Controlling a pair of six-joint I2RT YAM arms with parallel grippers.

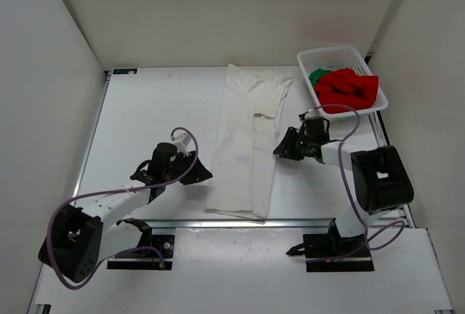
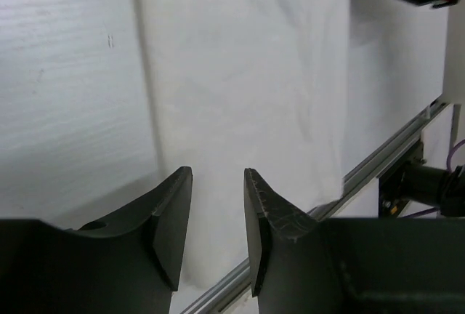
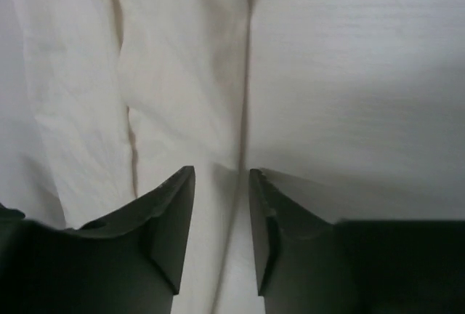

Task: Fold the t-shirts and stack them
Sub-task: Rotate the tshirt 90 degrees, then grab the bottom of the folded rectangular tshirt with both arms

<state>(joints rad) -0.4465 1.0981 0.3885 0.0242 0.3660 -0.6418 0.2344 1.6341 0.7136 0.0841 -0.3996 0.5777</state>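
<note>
The left pincer (image 2: pixel 218 174) has its two dark jaws parted with nothing between them. It hangs low over the near left border of the cream-white cloth t-shirt (image 1: pixel 247 139), close to the shirt's bottom corner. The right pincer (image 3: pixel 221 171) also has its jaws apart. The shirt's right-hand folded edge runs down into the gap beneath them, but no cloth looks pinched, so I judge this one empty too. From above, the two pincers flank the shirt at about mid-length, the left just off one long side and the right at the other.

The cream-white shirt lies flat in the middle of the white surface (image 1: pixel 145 110) as a long narrow strip running away from the arms. Its sides look turned in over the body, and a sleeve-like flap shows on top. The lengthwise folding therefore seems done, or nearly so. The strip has not yet been folded across its length into a compact packet.

Further out, at the far right corner, stands a white plastic mesh basket (image 1: pixel 330 54). A bright red cloth t-shirt (image 1: pixel 350 87) lies crumpled in it. A green cloth t-shirt (image 1: pixel 316 77) is bunched beside the red one, mostly hidden. Neither is unfolded or laid out.

In my judgement the task is in its early part. One shirt of three is partly folded, two are untouched, and no stack has been started.
</note>
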